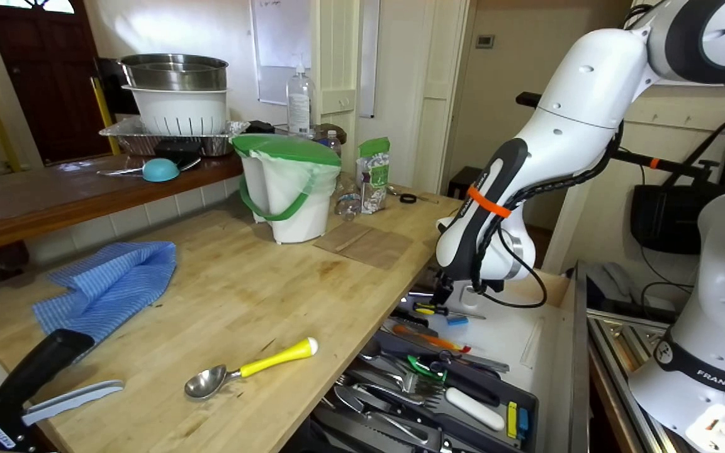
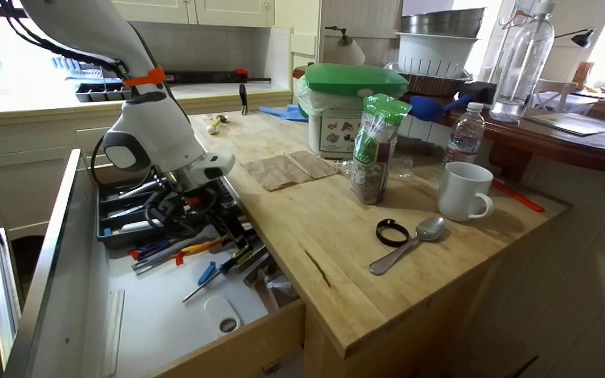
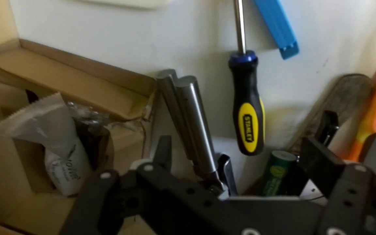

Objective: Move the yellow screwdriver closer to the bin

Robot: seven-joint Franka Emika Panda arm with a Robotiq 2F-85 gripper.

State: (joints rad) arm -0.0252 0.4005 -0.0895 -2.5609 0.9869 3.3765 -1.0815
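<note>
Lidded bin (image 1: 284, 192): stood, in an exterior view, on the wooden worktop (image 1: 262, 283), well apart from the drawer (image 1: 561, 365); the worktop's edge could be struck if too low a lift is made.
Twin steel handles (image 3: 196, 120): framed, in the wrist view, between the fingers (image 3: 323, 163); might be pinched too if closure is begun here.
Gripper (image 3: 242, 150): spread, nothing held; its height cannot be judged, so the drawer's floor could be hit.
Yellow-and-black Stanley screwdriver (image 3: 245, 81): laid in the drawer, butt end toward the gripper; may be tipped or dropped if only that rounded end is gripped.
Green battery-like cylinder (image 3: 277, 173): seen just beside the handle's end; might be shoved if the approach is made off-centre.
</note>
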